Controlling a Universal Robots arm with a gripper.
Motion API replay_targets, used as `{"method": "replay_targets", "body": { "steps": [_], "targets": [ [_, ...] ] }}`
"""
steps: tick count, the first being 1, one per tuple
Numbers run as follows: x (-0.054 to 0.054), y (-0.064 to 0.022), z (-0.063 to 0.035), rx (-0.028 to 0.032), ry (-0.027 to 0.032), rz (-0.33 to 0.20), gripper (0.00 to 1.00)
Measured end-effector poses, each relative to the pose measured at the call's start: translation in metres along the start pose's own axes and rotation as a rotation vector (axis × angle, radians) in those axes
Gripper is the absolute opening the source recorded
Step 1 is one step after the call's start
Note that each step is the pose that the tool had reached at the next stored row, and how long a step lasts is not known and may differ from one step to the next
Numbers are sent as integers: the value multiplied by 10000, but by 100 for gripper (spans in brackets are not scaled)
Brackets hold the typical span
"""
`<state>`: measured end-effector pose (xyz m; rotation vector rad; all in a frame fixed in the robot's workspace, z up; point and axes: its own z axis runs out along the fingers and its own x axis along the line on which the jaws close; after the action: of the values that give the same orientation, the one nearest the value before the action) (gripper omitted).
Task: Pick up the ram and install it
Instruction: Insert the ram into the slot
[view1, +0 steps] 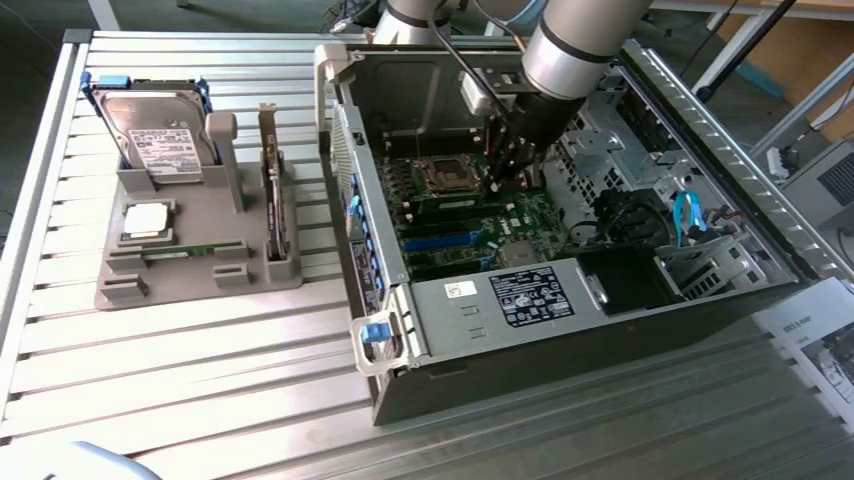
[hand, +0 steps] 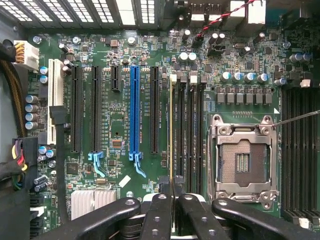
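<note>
Slatted table (view1: 200, 380) with grey holder (view1: 171, 288) (parts in it) and computer case (view1: 447, 310)

On the table (view1: 174, 390), the holder (view1: 187, 285) lies at the exterior view's left of the computer case (view1: 441, 330). The hard drive (view1: 158, 135) stands at the holder's far end. Inside the case, the ram (hand: 171, 125) stands in the gripper (hand: 172, 196), with slots (hand: 191, 125) between it and the socket (hand: 242, 160).

Open computer case (view1: 561, 365) — hard drive (view1: 158, 140) upright in grey holder (view1: 180, 285)
</note>
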<state>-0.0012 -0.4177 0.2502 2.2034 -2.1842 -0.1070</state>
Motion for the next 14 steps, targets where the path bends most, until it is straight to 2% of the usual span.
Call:
{"method": "replay_targets", "body": {
  "steps": [14],
  "targets": [
    [-33,-1,5,0,-1,0,12]
  ]
}}
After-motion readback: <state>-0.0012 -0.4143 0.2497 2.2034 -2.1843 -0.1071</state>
